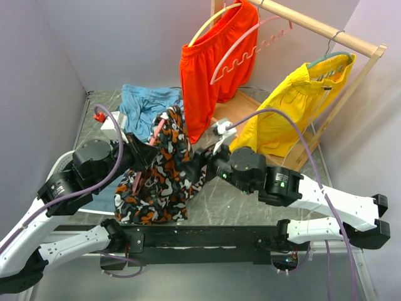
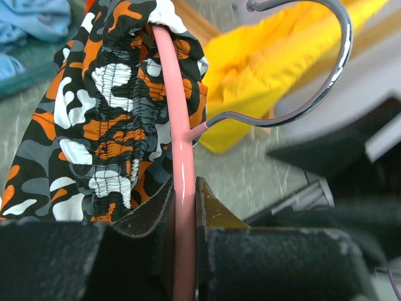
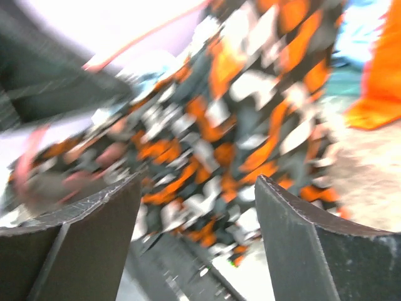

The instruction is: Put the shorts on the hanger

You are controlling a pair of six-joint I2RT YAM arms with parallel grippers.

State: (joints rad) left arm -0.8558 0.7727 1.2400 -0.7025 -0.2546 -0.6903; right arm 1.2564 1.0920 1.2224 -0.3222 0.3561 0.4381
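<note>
Threading is under way at centre frame. The left gripper (image 2: pixel 185 199) pinches the hanger (image 2: pixel 177 113), with the shorts (image 1: pixel 156 182) bunched over it (waistband gathered). The right gripper (image 3: pixel 197 188), jaws wide, likely must spread the fabric next.

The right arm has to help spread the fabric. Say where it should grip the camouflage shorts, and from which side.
Probably best to take the loose side edge of the camouflage shorts, coming from the right. It hangs free there, facing the open right tool. Higher up, the waistband is bunched on the pink hanger, which the left tool clamps.
</note>
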